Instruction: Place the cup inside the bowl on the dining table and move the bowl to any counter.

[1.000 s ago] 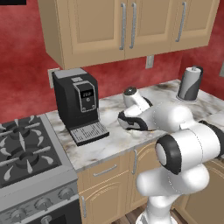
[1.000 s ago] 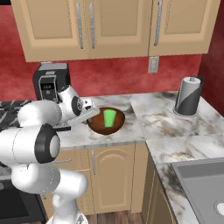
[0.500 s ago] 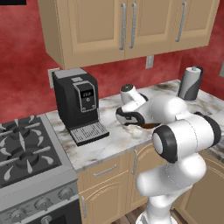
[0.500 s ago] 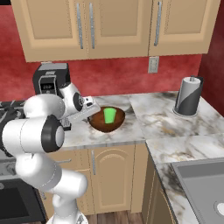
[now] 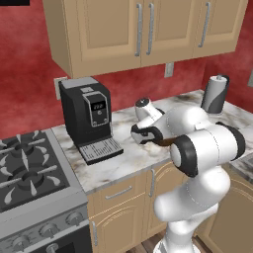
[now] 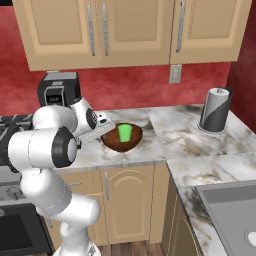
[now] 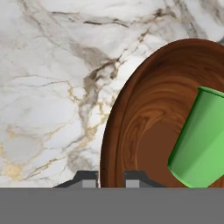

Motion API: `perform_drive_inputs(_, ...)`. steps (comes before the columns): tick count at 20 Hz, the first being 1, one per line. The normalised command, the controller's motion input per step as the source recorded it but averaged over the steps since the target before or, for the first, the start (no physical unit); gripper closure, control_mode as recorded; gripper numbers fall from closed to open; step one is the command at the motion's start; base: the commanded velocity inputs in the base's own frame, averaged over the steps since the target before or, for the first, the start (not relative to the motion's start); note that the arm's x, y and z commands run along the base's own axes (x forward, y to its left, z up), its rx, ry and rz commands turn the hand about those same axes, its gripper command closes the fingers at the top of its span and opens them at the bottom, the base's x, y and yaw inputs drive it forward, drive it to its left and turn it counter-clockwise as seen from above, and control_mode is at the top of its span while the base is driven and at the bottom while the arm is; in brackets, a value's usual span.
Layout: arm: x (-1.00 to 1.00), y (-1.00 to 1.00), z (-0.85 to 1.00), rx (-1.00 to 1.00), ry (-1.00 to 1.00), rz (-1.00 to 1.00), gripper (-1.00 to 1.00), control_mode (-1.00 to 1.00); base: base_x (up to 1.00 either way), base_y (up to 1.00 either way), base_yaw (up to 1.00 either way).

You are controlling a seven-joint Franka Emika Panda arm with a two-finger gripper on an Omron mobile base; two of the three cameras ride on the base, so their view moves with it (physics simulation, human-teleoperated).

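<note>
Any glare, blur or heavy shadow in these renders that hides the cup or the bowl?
Right base view: even flat light, cup and bowl sharp. Hand view: crisp, no glare, the bowl's rim cut off by the frame. Left base view: the arm covers most of the bowl.

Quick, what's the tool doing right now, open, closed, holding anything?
Tool: closed on the rim of the bowl, one tip on each side; cup sits inside the bowl.

You had no readable text, brand or number anywhere. The coffee machine [image 5: 88, 117] carried a small lit display panel [image 5: 99, 106], but its marks were too small to read. Cabinets and surface [image 6: 185, 131] bore no labels.
</note>
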Motion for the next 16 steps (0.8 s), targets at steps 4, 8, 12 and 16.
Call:
perform_drive_inputs(4,0.1,0.0,-0.14,0.0,0.0,0.05,1.0,-1.0,0.0,0.0,0.0)
perform_drive_inputs(8,0.04,0.0,-0.1,0.0,0.0,0.04,1.0,-1.0,0.0,0.0,0.0)
perform_drive_inputs(12,0.01,0.0,-0.19,0.0,0.0,0.03,1.0,-1.0,0.0,0.0,0.0)
perform_drive_inputs(16,0.0,0.0,-0.08,0.0,0.0,0.03,1.0,-1.0,0.0,0.0,0.0)
